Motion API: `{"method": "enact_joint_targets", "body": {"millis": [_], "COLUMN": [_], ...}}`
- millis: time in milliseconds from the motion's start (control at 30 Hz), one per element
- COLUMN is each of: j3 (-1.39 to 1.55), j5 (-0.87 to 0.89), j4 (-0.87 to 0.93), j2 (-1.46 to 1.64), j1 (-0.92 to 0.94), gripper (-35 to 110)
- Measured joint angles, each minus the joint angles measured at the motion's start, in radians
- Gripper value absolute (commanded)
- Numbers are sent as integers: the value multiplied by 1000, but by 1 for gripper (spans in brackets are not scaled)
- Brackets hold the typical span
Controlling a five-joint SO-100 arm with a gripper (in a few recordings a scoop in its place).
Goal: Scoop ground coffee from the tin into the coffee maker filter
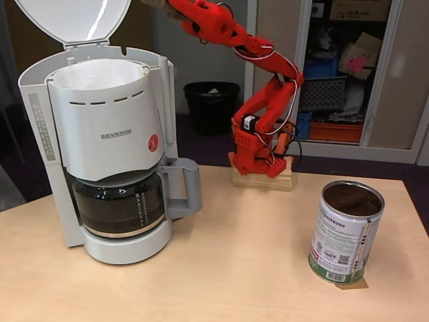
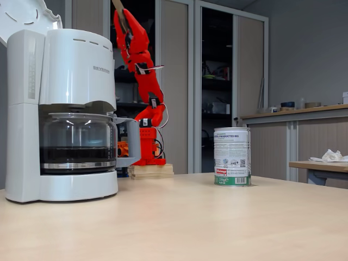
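Fixed views, both, listed left to right.

Coffee maker [image 1: 110, 147]: white, left on the worktop [image 1: 234, 268], lid [image 1: 74, 20] hinged up; paper filter [image 1: 100, 74] open at the top, no grounds visible in it; glass carafe [image 1: 117, 201] seated below, dark liquid at its bottom.

Arm [image 1: 261, 100]: red, base on a wooden block [image 1: 263, 180] at the worktop's rear, reaching up and left toward the raised lid. Hand [image 2: 119, 11]: at the top edge of the frame, a pale strip, perhaps a scoop handle, at its tip; fingers closed on it; cannot be told whether a scoop is loaded.

Tin [image 1: 345, 231]: right on the worktop, well apart from the coffee maker, upright, open. Ground coffee [image 1: 352, 198]: flat dark surface just below the rim.

Handling note, judgement only: if the scoop is loaded, carry it level over the filter's middle, clear of the lid, then tip slowly so grounds fall inside the paper.
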Motion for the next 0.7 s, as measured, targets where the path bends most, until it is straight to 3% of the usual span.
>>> {"method": "enact_joint_targets", "body": {"millis": [400, 567, 700], "j3": [-190, -184, -158], "j5": [-933, -1173, -1261], "j4": [577, 689, 776], "j2": [132, 219, 247], "j1": [-419, -650, -830], "gripper": [0, 0, 0]}}
